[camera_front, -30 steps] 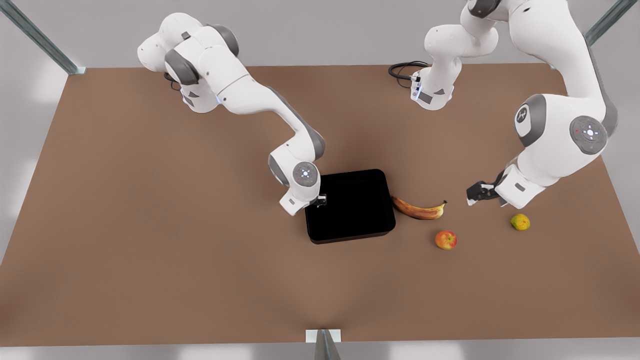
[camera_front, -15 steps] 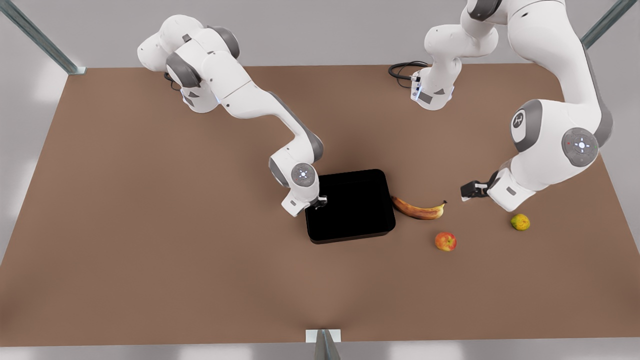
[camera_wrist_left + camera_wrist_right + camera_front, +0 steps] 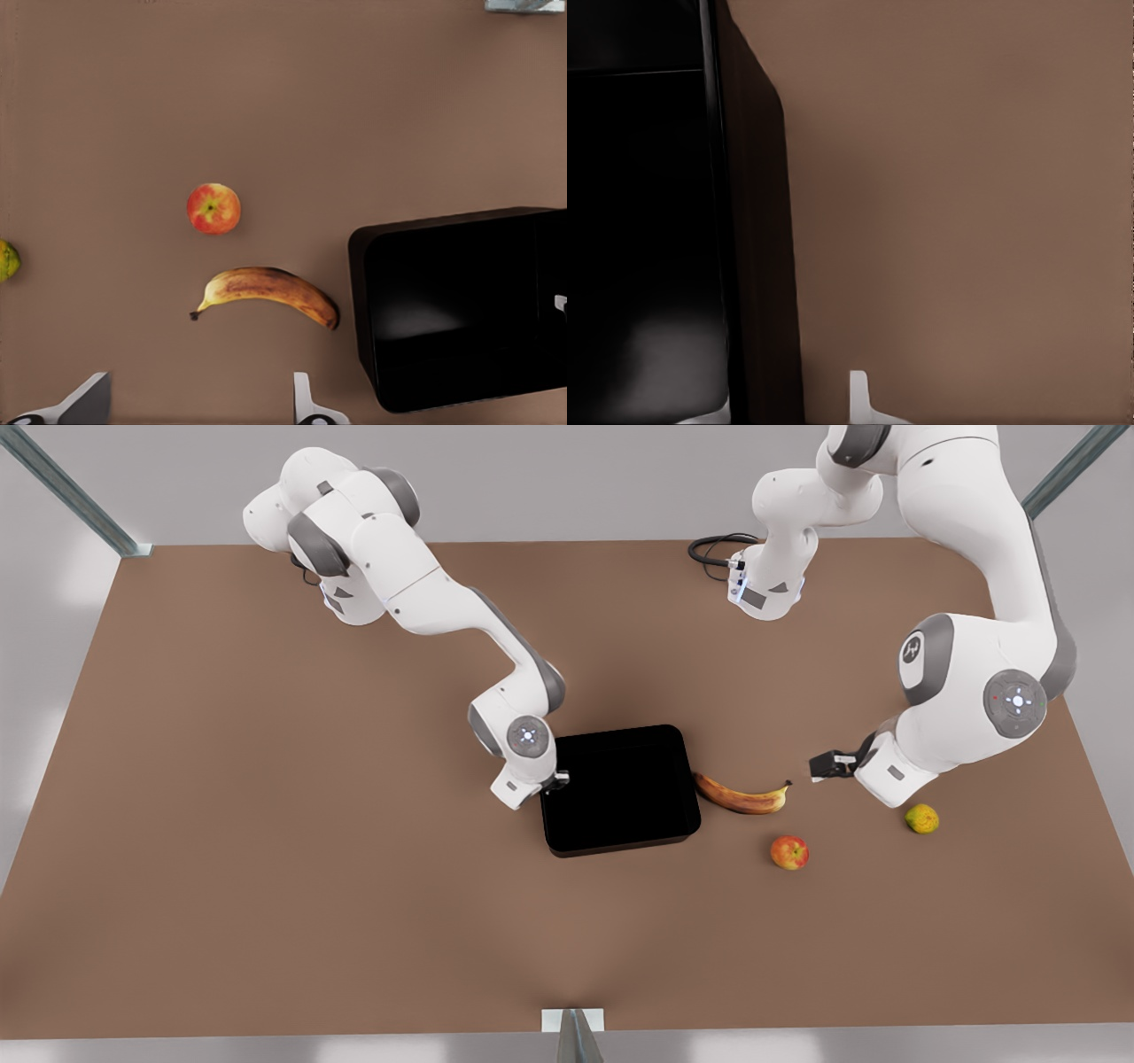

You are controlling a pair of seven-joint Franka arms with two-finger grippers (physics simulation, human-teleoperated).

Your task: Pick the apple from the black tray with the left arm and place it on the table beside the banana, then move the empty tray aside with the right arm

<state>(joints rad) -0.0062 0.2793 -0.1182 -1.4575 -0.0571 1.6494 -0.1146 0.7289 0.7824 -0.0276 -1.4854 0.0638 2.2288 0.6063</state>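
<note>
The tray (image 3: 620, 790) is the landmark on the table (image 3: 266, 824). The right gripper (image 3: 558, 779) straddles the tray's rim on the front view's left, jaws spread, not clamped. The banana (image 3: 742, 795) lies just beside the tray's opposite side, the apple (image 3: 789, 852) near the banana. Beyond the banana hovers the left gripper (image 3: 822, 766), jaws spread and empty.

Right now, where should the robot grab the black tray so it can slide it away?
Probably the low raised rim on the black tray's edge at the front view's left. It is thin enough to pinch from above, and the right gripper sits there with a finger on each side. The left gripper waits near the banana.
</note>
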